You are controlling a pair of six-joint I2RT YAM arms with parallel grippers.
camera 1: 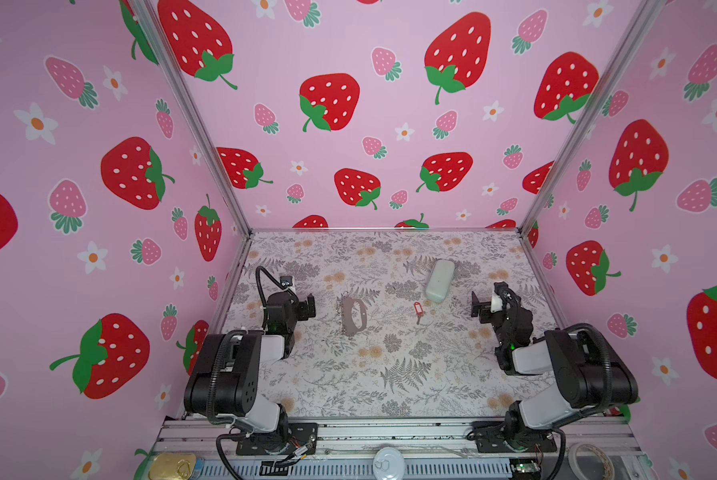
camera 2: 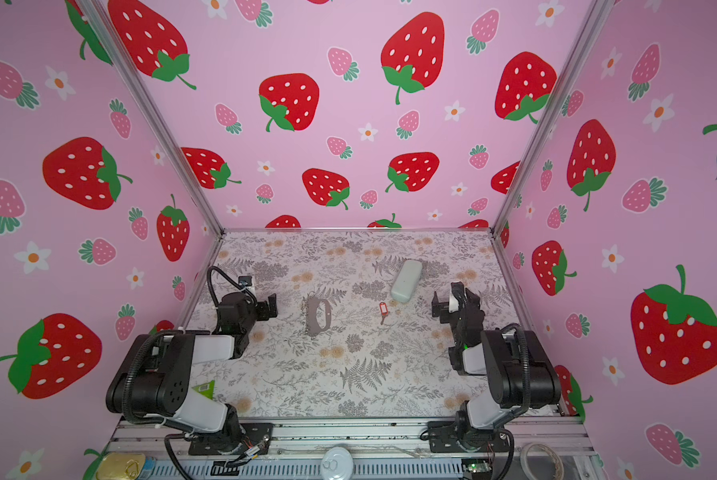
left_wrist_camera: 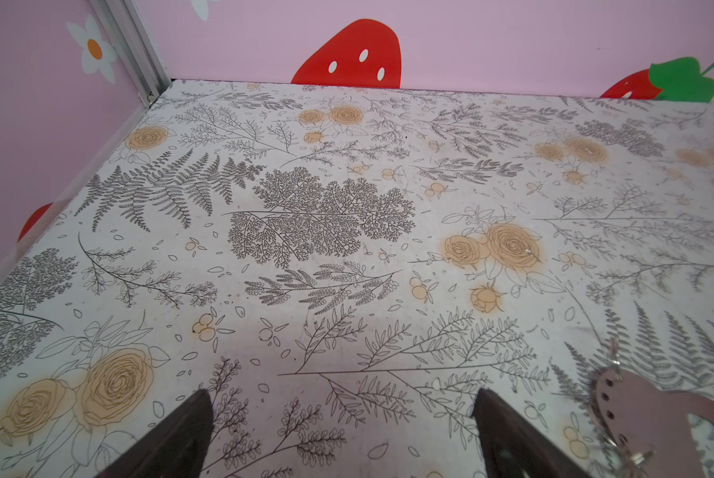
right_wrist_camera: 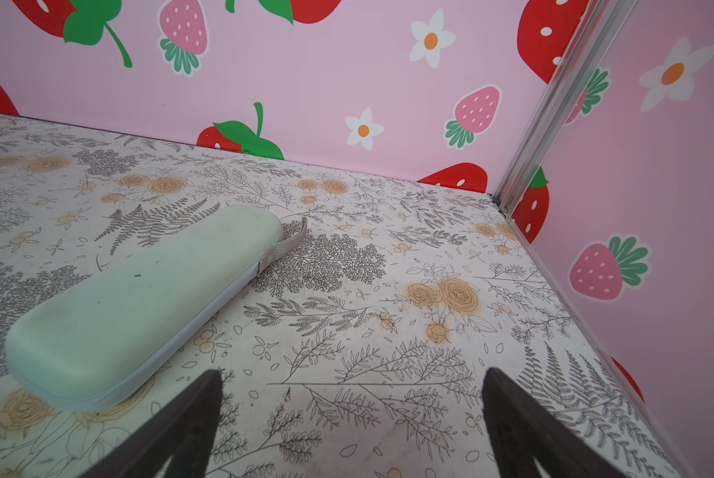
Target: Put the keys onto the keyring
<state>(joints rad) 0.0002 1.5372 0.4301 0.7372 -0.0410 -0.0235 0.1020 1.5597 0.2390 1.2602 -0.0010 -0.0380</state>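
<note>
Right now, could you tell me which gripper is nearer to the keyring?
Left. The left gripper is close beside the keyring, not touching; the right gripper is farther off, past the keys on the opposite side.

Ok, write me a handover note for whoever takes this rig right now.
Left gripper: open, empty, beside the keyring.
Right gripper: open, empty, near the case.
Key: flat on the table between keyring and case, not attached.
Done: nothing yet.
To do: grasp the key, thread it onto the keyring.
</note>
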